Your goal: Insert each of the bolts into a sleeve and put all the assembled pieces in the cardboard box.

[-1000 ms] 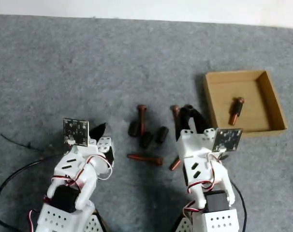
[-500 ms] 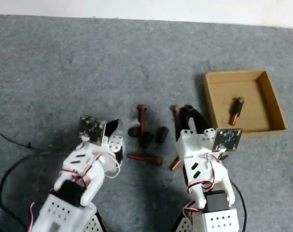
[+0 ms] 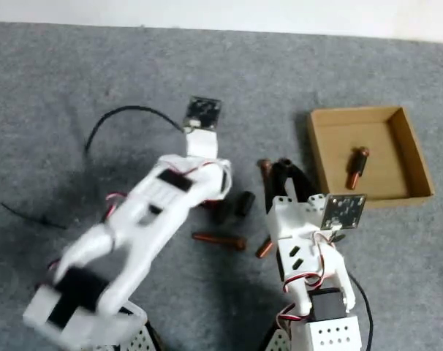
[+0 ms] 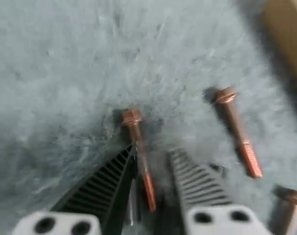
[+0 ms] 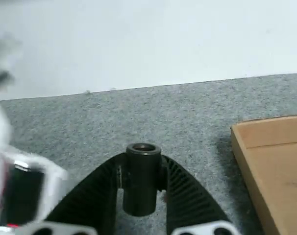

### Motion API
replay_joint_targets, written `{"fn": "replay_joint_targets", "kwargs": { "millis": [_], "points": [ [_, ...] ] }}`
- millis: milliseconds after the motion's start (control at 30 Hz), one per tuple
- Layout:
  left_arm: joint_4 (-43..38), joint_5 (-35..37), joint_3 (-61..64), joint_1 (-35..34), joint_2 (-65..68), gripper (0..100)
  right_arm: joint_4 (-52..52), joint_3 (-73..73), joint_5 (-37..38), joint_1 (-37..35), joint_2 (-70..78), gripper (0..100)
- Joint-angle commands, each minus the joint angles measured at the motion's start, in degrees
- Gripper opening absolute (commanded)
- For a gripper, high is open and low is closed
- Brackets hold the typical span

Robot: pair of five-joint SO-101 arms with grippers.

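Observation:
My left gripper (image 4: 154,152) hangs open low over the grey mat, its fingers on either side of a copper bolt (image 4: 138,156) that lies along one finger. In the high view the left arm (image 3: 163,197) stretches over the middle pile. My right gripper (image 3: 286,174) is shut on an upright black sleeve (image 5: 141,178), left of the cardboard box (image 3: 411,157). The box holds one assembled piece (image 3: 357,167). Loose bolts (image 3: 218,240) (image 3: 266,172) (image 3: 265,248) and black sleeves (image 3: 244,203) lie between the arms.
A black cable (image 3: 123,117) loops over the mat behind the left arm. The box wall (image 5: 266,147) stands close beside the right gripper. A second bolt (image 4: 236,132) lies a short way from the left fingers. Open mat stretches at the far side.
The left arm has swung forward and to the right from near its base, out over the bolts and sleeves in the middle. The right arm and its sleeve have kept still.

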Motion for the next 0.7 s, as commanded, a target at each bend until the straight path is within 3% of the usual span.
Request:
{"fn": "replay_joint_targets", "kwargs": {
  "millis": [0, 233, 667],
  "points": [
    [-0.18, 0.70, -6.99, 1.54, 5.14, 23, -0.31, 7.78, 0.35, 0.66, -0.13, 0.5],
    [2.46, 0.62, -10.15, 1.45, 6.02, 13, -0.31, 7.78, 0.44, 0.57, -0.22, 0.5],
    [2.46, 0.44, -10.24, -2.59, 10.15, 12, -0.31, 7.78, 0.53, 0.57, -0.22, 0.5]
  ]
}}
